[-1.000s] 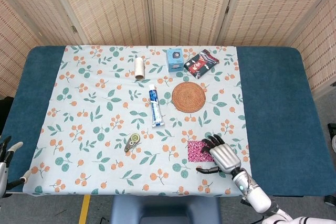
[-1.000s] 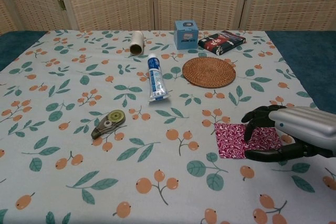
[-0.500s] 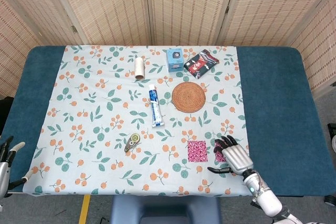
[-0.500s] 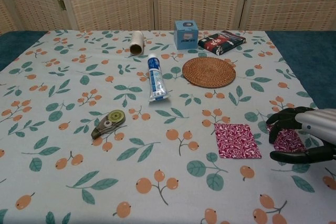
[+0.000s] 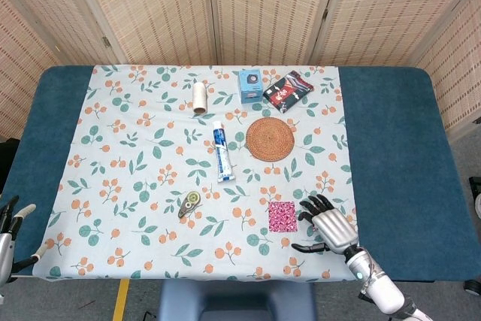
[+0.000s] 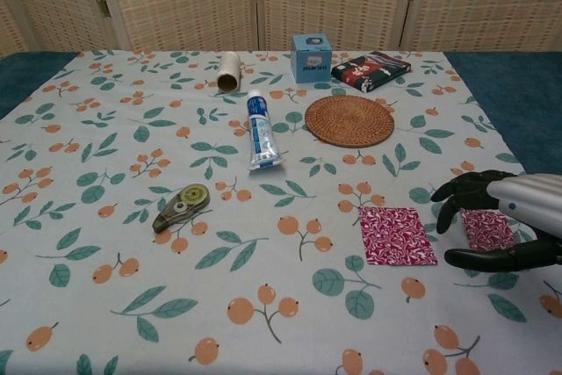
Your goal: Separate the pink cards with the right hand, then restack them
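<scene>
One pink patterned card (image 6: pixel 397 235) (image 5: pixel 282 216) lies flat on the floral cloth. A second pink card (image 6: pixel 488 229) lies a short gap to its right, partly under my right hand (image 6: pixel 496 217) (image 5: pixel 328 225). That hand arches over the second card with its dark fingers (image 6: pixel 457 195) spread and the thumb low beside the card. It grips nothing, and I cannot tell whether it touches the card. The head view hides this second card beneath the hand. My left hand (image 5: pixel 10 225) shows at the table's front left edge, fingers apart and empty.
A round woven coaster (image 6: pixel 349 120), a toothpaste tube (image 6: pixel 261 130) and a correction tape dispenser (image 6: pixel 180 206) lie mid-table. A blue box (image 6: pixel 312 57), a dark packet (image 6: pixel 371 70) and a small roll (image 6: pixel 229 70) sit at the back. Bare blue tabletop (image 5: pixel 391 148) flanks the cloth.
My right hand slid the top pink card rightward off the other, so the two now lie side by side. In the last half second the hand shifted slightly back to the left.
</scene>
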You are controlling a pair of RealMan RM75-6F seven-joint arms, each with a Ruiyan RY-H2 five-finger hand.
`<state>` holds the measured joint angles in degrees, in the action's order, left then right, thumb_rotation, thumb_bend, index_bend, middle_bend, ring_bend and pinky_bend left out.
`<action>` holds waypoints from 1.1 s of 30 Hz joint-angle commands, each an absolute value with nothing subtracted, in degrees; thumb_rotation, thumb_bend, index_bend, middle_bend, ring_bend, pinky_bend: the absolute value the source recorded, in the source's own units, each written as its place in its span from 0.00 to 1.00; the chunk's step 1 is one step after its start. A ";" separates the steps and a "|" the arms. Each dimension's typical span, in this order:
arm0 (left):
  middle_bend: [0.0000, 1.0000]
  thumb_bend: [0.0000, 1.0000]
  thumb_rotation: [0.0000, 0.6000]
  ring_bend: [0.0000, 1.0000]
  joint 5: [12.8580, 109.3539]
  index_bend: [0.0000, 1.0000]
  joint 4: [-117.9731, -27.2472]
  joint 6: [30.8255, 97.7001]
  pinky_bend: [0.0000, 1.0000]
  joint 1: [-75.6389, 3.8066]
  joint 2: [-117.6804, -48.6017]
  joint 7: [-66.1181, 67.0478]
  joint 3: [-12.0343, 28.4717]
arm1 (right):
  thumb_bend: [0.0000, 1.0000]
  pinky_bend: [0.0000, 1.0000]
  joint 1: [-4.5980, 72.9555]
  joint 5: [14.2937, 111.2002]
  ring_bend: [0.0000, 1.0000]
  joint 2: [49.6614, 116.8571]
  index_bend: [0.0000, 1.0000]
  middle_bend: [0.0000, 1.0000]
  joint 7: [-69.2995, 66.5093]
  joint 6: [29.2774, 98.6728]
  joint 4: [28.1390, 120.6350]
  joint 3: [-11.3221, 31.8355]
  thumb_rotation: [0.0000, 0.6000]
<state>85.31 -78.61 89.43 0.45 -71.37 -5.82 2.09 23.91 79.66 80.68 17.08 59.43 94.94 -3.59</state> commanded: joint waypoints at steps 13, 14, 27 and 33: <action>0.06 0.26 1.00 0.12 84.92 0.22 -78.09 89.49 0.00 0.97 -71.28 -6.32 1.98 | 0.18 0.00 27.02 79.06 0.00 84.99 0.31 0.16 20.36 55.09 93.83 -2.66 0.11; 0.06 0.26 1.00 0.12 84.91 0.22 -78.07 89.46 0.00 0.97 -71.29 -6.33 1.98 | 0.18 0.00 27.04 78.92 0.00 84.98 0.31 0.16 20.44 55.04 93.80 -2.64 0.11; 0.06 0.26 1.00 0.12 85.03 0.22 -78.16 89.08 0.00 0.69 -71.39 -6.03 2.08 | 0.18 0.00 26.80 76.63 0.00 84.42 0.31 0.16 21.17 55.53 92.92 -2.25 0.11; 0.06 0.26 1.00 0.12 85.15 0.22 -78.28 89.01 0.00 0.49 -71.52 -5.78 2.19 | 0.18 0.00 26.13 75.29 0.00 83.02 0.31 0.16 20.91 56.56 92.38 -1.84 0.11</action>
